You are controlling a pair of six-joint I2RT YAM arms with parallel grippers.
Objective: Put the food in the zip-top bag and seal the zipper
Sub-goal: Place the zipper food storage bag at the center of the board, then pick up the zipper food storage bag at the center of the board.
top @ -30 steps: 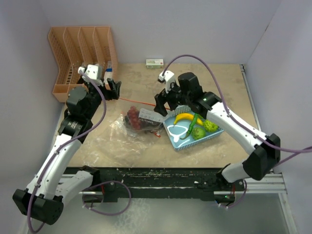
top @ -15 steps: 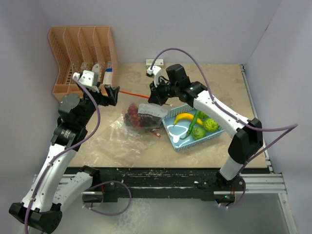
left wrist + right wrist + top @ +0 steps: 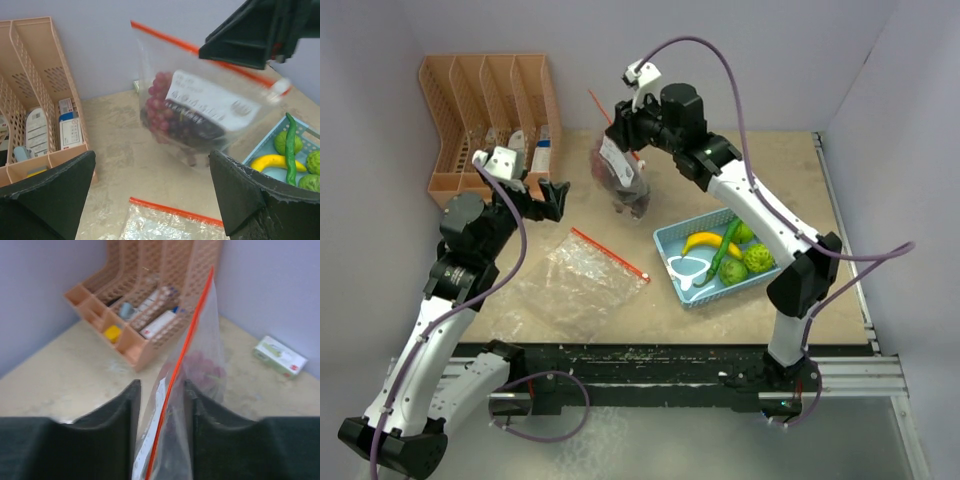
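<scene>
Two bags, I make it. A flat bag lies empty at 8 o'clock on the table. The other bag hangs in the air at about 11, with the grapes slumped in its bottom.

What has hold of it?

Nothing firmly; the right gripper is letting go of the zipper at the bag's top edge. From its own camera the strip runs up between the two fingers, but the jaws stand apart around it. The left gripper sits at 9 o'clock, jaws wide apart, nothing in them.

And the rest of the food?

Over at 4 o'clock in the basket: banana, pepper, green fruits. None of it is bagged yet.

So what would you want from this lift?

I'd say it's meant to drop the grapes well clear of the mouth. Do it gently, because there is no firm grip on the strip now, and the grapes would swing. Next I'd bring the bag down near the basket and let the left jaws take one lip so the mouth gapes. Whether the zipper is open along its length, I can't tell from here.
</scene>
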